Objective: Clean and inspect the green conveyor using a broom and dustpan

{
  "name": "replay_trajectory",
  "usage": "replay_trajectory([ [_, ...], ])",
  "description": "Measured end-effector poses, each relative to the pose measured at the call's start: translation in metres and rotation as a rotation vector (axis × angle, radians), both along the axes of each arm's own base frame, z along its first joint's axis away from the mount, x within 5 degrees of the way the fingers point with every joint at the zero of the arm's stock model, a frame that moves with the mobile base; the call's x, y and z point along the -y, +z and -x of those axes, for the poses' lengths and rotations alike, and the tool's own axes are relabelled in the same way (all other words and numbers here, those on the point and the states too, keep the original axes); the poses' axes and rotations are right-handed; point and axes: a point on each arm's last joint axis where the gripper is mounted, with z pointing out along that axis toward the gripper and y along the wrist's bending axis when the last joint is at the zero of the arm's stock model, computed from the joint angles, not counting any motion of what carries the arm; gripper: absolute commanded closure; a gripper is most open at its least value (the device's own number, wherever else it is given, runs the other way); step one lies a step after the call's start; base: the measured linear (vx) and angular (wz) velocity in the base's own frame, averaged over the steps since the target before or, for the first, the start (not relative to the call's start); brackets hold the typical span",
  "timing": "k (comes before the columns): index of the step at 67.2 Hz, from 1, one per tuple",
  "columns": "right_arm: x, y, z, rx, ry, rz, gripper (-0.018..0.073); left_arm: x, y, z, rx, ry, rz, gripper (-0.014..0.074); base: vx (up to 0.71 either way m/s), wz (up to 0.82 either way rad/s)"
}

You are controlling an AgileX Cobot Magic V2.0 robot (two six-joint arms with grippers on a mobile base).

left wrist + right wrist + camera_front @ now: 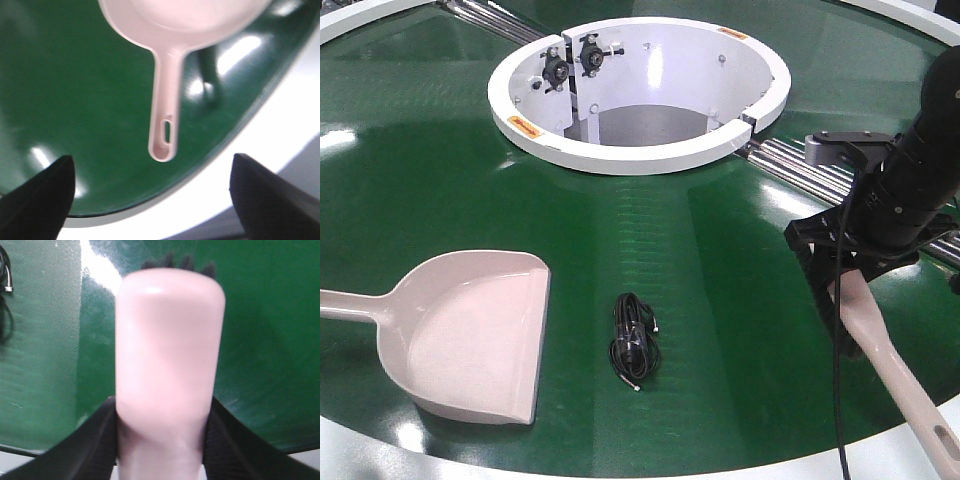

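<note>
Nearby, a coiled black cable [633, 337] lies between dustpan [470, 335] and broom [890, 362]

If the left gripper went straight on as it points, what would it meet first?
Likely the dustpan handle's slotted end, centred ahead of the open left gripper; depth is unclear, perhaps the green conveyor beneath.
</note>
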Motion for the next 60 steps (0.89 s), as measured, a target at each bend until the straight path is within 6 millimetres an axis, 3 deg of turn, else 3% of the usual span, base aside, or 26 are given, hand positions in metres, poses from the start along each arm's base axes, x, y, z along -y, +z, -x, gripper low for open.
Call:
replay_trajectory([
  [12, 0.000, 0.000, 0.000, 0.000, -0.001, 0.000, 0.0563, -0.001, -0.019, -0.038, -0.086, 0.051, -0.021, 0.0012, 0.00, 0.00],
  [25, 0.000, 0.000, 0.000, 0.000, -0.001, 0.000, 0.0563, -0.004, -0.049, -0.064, -0.188, 0.071, -0.046, 0.0012, 0.00, 0.00],
  [60, 0.000, 0.000, 0.000, 0.000, -0.001, 0.000, 0.0563, -0.039, -0.096, -0.089, -0.332, 0.168, -0.097, 0.0012, 0.00, 0.00],
])
